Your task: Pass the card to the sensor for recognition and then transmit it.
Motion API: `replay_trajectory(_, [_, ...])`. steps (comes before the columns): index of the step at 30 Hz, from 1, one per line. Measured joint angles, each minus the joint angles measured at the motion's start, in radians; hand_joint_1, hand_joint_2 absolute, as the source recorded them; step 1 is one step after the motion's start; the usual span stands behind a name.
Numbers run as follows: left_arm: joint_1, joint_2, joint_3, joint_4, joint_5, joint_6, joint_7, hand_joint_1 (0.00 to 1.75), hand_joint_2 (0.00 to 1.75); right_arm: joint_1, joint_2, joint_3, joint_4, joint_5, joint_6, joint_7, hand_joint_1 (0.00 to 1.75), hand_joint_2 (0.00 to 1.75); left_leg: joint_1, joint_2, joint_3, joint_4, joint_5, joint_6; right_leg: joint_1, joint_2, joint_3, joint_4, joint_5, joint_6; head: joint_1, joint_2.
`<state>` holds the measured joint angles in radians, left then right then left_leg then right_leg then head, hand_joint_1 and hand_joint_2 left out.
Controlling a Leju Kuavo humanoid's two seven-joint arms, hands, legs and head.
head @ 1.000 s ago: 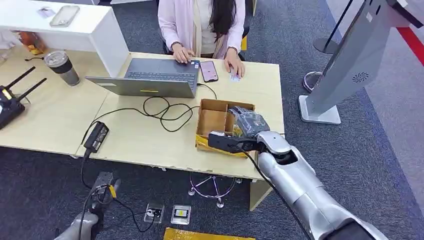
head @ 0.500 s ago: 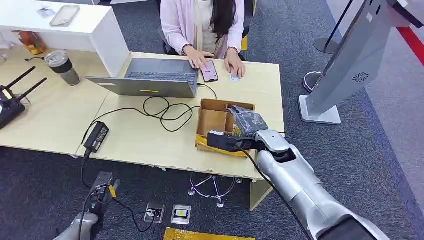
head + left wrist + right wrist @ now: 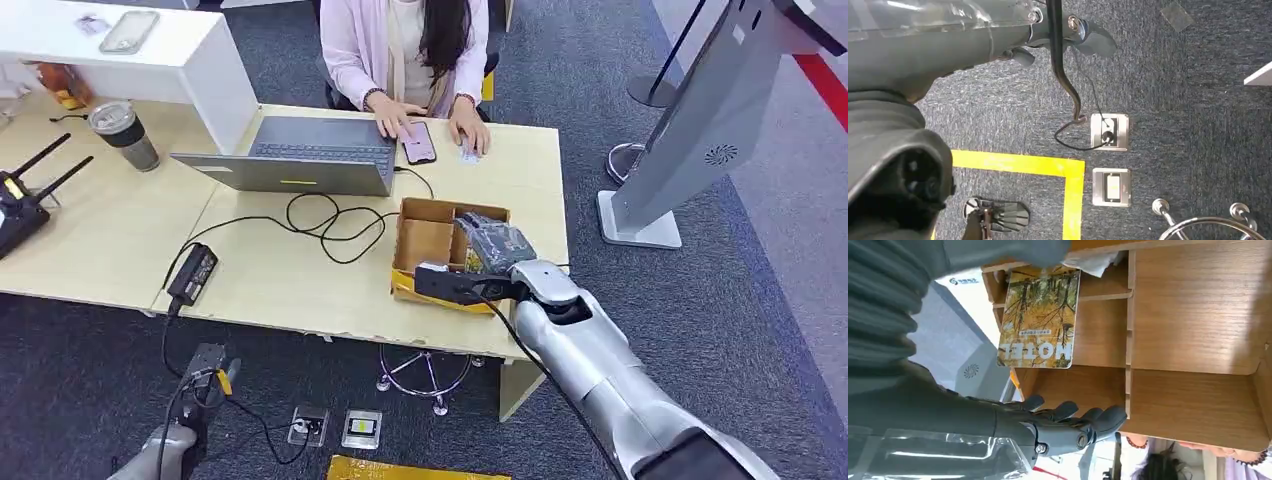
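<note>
Cardboard box (image 3: 428,240) is sitting on the worktop (image 3: 290,270), and the right hand (image 3: 495,245) is hovering over its right side, fingers (image 3: 1068,425) stretched out together, holding nothing. Inside the box the yellow hotel card (image 3: 1040,320) is leaning against a divider. Below the box, the left hand (image 3: 1068,35) is hanging over the floor, fingers loosely curled.

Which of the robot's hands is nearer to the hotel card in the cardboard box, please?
The right. The right hand is over the cardboard box, its fingers just beside the hotel card. The left hand hangs over the floor, well away from the desk.
</note>
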<state>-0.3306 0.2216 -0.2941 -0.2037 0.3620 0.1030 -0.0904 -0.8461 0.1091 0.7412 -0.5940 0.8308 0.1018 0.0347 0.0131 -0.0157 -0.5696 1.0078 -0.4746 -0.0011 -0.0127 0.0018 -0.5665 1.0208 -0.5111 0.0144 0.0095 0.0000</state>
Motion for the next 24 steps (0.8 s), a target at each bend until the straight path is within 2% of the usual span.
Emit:
replay_trajectory(3, [0.000, 0.000, 0.000, 0.000, 0.000, 0.000, 0.000, 0.00, 0.00, 0.000, 0.000, 0.001, 0.000, 0.013, -0.006, 0.000, 1.75, 1.75, 0.000, 0.000, 0.000, 0.000, 0.000, 0.000, 0.000, 0.000, 0.000, 0.000, 0.000, 0.000, 0.000, 0.000])
replay_trajectory(4, [0.000, 0.000, 0.000, 0.000, 0.000, 0.000, 0.000, 0.00, 0.00, 0.000, 0.000, 0.001, 0.000, 0.014, -0.006, 0.001, 1.40, 1.75, 0.000, 0.000, 0.000, 0.000, 0.000, 0.000, 0.000, 0.000, 0.000, 0.000, 0.000, 0.000, 0.000, 0.000])
replay_trajectory(5, [0.000, 0.000, 0.001, 0.000, 0.000, 0.000, 0.000, 0.00, 0.00, 0.000, 0.000, 0.001, 0.000, 0.014, -0.006, 0.001, 0.00, 1.75, 0.000, 0.000, 0.000, 0.000, 0.000, 0.000, 0.000, 0.000, 0.000, 0.000, 0.000, 0.000, 0.000, 0.000])
replay_trajectory(23, [0.004, 0.000, 0.018, 0.000, -0.011, -0.002, -0.002, 0.00, 0.00, 0.002, -0.006, 0.001, 0.000, 0.018, -0.005, 0.019, 0.00, 1.75, 0.000, 0.000, 0.000, 0.000, 0.000, 0.000, 0.000, 0.000, 0.000, 0.000, 0.000, 0.000, 0.000, 0.000])
replay_trajectory(24, [0.005, 0.000, 0.018, 0.000, -0.013, -0.002, -0.002, 0.00, 0.00, 0.003, -0.007, 0.001, -0.001, 0.019, -0.004, 0.021, 1.01, 1.75, 0.000, 0.000, 0.000, 0.000, 0.000, 0.000, 0.000, 0.000, 0.000, 0.000, 0.000, 0.000, 0.000, 0.000])
